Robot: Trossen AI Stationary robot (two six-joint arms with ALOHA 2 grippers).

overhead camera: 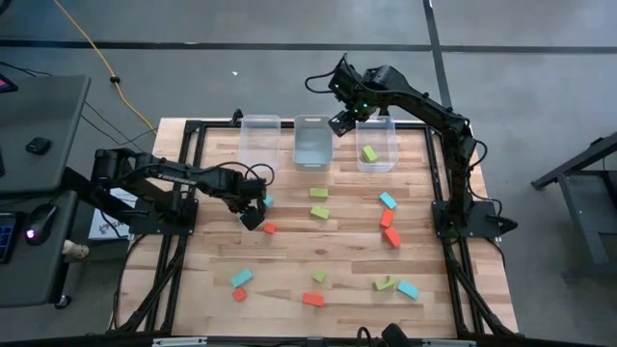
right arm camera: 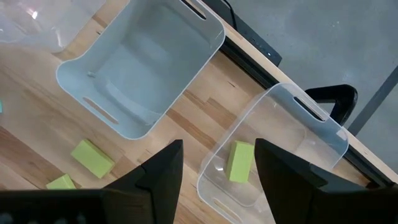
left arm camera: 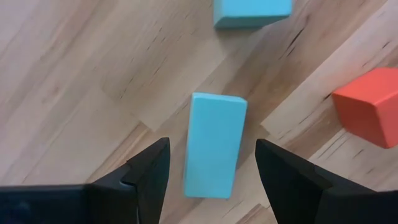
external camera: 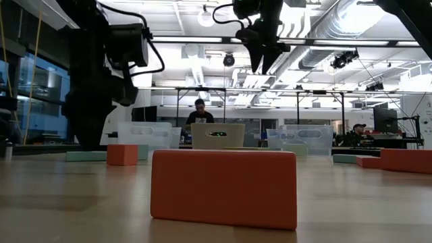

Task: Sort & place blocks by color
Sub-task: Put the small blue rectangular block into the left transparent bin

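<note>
Left claw (left arm camera: 211, 165) half open, straddling light-blue rectangular solid bar (left arm camera: 214, 144) flat on slatted wooden worktop (left arm camera: 93, 74), beside red-orange cube (left arm camera: 368, 106). Probably light, rigid, smooth; best pinched across long sides. Right claw (right arm camera: 217, 163) open, empty, above clear plastic bin (right arm camera: 273, 155) holding lime-green block (right arm camera: 239, 162).

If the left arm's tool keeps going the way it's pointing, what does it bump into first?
Most likely the light blue rectangular block lying on the wooden table. The left tool is open with that block lined up between its fingers, though its height above the block is unclear.
</note>
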